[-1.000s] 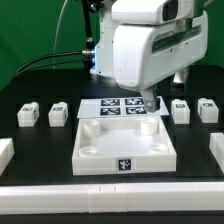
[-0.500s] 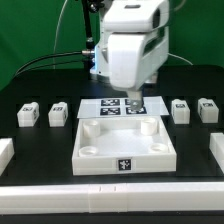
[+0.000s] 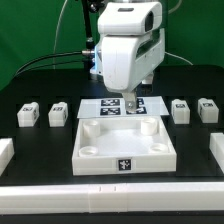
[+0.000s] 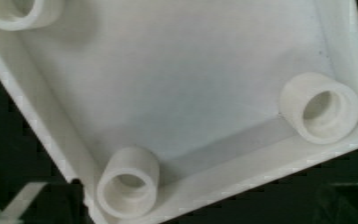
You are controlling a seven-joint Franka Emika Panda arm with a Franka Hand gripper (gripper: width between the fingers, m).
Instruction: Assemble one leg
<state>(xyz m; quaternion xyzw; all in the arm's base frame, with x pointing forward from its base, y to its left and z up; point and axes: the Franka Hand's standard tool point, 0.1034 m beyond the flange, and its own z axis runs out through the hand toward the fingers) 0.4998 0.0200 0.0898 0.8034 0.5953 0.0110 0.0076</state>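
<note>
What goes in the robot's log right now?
gripper: near panel far edge, jaws open | legs: all four on table, none held | fitted: none

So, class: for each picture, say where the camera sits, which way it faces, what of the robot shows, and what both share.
Exterior view: off the arm, in front of the table and a little above it, facing across toward the green backdrop; the arm and its pincer show, near the marker board.
Wrist view: on the wrist, facing down onto the white panel with round corner sockets; the pincer's two fingers show at the bottom corners.
Shared: that white panel.
</note>
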